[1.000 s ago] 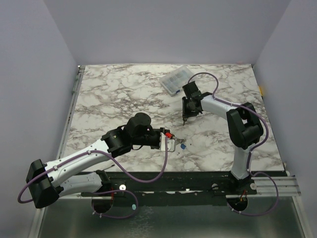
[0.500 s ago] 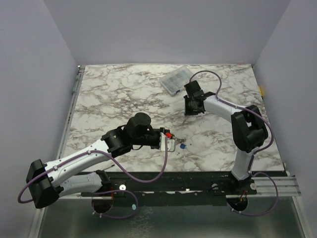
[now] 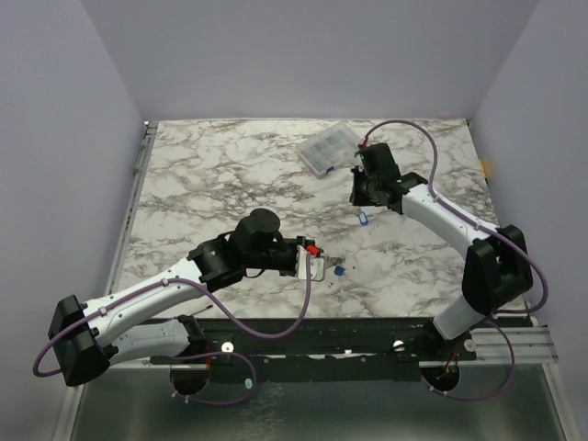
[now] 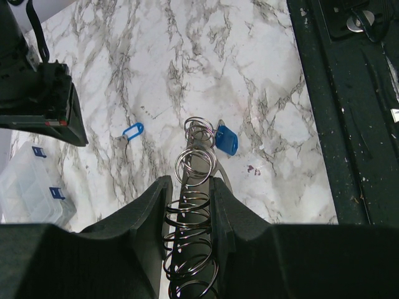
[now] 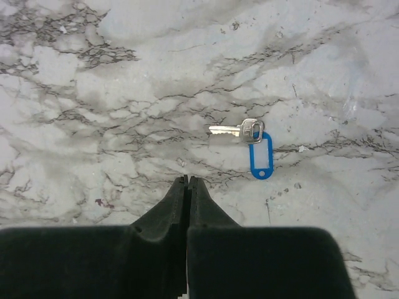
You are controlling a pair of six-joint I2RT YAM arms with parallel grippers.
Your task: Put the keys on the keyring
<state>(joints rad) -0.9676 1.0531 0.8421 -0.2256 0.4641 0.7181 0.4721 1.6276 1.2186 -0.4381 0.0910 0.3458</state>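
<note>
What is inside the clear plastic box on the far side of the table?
The clear box shows two small blue latches on its edge. Anything inside is cut off or too small to tell.

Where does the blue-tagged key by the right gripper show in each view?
Top external: key, right of centre, just below the right gripper.
Left wrist: left of centre, beside that gripper's dark body.
Right wrist: right of centre, just ahead of the shut gripper.
Shared landmark: the right gripper, close to it in all three.
</note>
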